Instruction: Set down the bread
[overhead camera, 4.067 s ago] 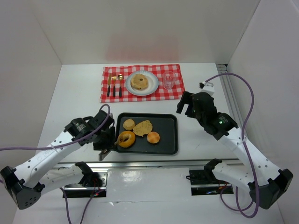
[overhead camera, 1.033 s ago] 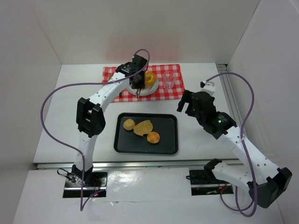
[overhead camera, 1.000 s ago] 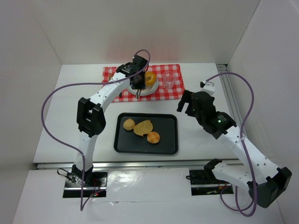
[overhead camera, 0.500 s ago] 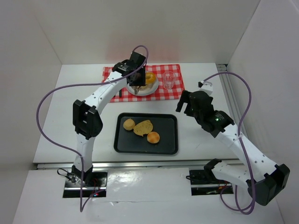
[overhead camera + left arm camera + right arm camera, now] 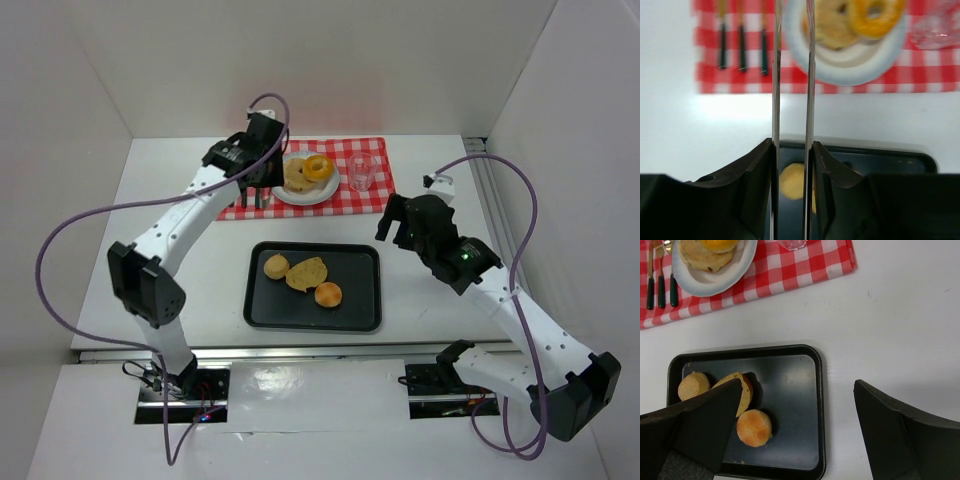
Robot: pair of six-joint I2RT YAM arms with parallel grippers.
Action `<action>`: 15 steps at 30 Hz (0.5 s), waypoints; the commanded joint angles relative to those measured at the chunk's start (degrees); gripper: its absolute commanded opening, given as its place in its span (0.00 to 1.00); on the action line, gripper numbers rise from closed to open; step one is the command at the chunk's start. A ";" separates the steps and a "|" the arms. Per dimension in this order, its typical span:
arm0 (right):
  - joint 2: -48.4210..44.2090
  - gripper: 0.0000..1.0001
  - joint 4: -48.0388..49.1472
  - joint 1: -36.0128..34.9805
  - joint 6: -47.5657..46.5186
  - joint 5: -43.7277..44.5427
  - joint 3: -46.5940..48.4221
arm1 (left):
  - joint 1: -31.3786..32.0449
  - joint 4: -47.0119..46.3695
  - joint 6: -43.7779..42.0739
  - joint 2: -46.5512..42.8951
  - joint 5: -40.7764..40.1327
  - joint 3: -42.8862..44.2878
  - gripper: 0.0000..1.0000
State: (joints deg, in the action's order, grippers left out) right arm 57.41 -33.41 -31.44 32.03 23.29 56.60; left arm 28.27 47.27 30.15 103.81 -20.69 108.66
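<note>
Left hand (image 5: pixel 261 197), narrow gap and empty, hangs just left of plate (image 5: pixel 300 200) carrying orange ring bread (image 5: pixel 320 166) atop paler bagel (image 5: pixel 295 177); right hand (image 5: pixel 797 385) wide, empty, above tabletop (image 5: pixel 150 170).

A white table (image 5: pixel 180 230) is carrying two things directly. A red-and-white checked cloth (image 5: pixel 375 200) is lying flat near the middle of the table's far edge, its long side running along that edge. A black tray (image 5: pixel 362 300) is sitting near the middle of the near edge, not touching the cloth, with a strip of bare tabletop showing between them.
</note>
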 commanded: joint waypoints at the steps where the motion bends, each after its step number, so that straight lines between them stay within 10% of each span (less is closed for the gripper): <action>1: -1.60 1.00 3.44 0.42 -0.74 0.18 0.80 | -5.13 0.29 -0.88 -9.22 -9.89 -7.74 0.47; 15: 2.89 1.00 8.53 0.94 -1.80 -1.58 0.27 | -26.59 -23.80 2.28 -14.44 4.16 -38.26 0.49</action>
State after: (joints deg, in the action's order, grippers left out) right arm 60.03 -30.30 -30.85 30.98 21.58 56.60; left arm 2.87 33.47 31.77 87.50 -20.34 70.00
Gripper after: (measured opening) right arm 0.999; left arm 0.495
